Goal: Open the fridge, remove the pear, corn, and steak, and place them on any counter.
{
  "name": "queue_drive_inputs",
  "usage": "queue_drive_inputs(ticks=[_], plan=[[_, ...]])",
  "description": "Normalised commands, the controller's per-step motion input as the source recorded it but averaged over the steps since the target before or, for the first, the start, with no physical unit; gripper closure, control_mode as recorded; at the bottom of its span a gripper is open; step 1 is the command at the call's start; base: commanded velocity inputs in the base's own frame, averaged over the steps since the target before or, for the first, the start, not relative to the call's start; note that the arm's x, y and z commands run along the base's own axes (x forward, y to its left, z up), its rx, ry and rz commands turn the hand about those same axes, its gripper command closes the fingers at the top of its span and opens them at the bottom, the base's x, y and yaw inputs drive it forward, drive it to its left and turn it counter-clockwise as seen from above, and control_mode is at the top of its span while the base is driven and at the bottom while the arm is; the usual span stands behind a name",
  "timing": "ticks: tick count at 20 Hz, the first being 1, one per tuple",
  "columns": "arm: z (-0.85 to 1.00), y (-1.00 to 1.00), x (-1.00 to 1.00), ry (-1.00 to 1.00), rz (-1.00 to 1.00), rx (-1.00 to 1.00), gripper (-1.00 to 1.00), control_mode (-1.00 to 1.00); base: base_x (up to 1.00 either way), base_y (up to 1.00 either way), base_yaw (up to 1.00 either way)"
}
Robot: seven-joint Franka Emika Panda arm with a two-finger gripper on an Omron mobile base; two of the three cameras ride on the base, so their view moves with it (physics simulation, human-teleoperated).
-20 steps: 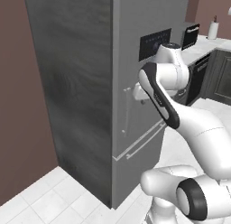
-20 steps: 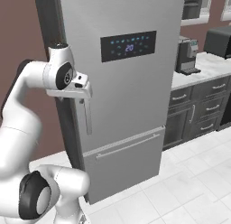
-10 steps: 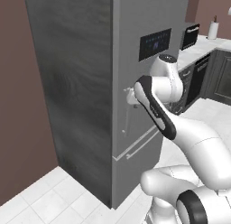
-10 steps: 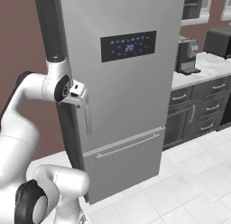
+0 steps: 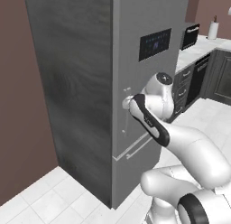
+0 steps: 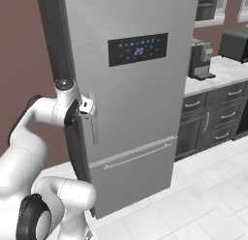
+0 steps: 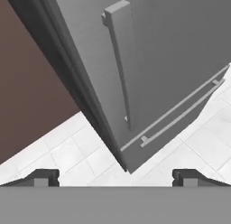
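Hand now nearer, fingers spread, empty, beside closed fridge handle.

Brushed matt metal fridge (handle alike) — glossy black display panel — marble-look counter.

Your arm has advanced toward the fridge over the last second. One second ago the wrist stood off from the door front; half a second ago it had closed in; now the gripper sits at the upper end of the vertical bar handle. In the left base view the hand has shifted leftward along the door toward its edge, and the forearm has dropped lower. Your elbow joint in the right base view has sunk and moved slightly leftward.
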Motion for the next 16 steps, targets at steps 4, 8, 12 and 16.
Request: queue_drive_inputs(ticks=[4,8,12,16], plan=[[-0.10,0.00,0.46,-0.09,0.01,0.00,-1.00,-1.00,0.00,0.00,0.00],[-0.15,-0.03,0.63,0.00,0.07,0.00,-1.00,-1.00,0.00,0.00,0.00],[-0.12,-0.17,0.61,0.00,0.07,0.00,-1.00,-1.00,0.00,0.00,0.00],[-0.14,-0.11,0.40,0.00,0.07,0.00,-1.00,-1.00,0.00,0.00,0.00]])
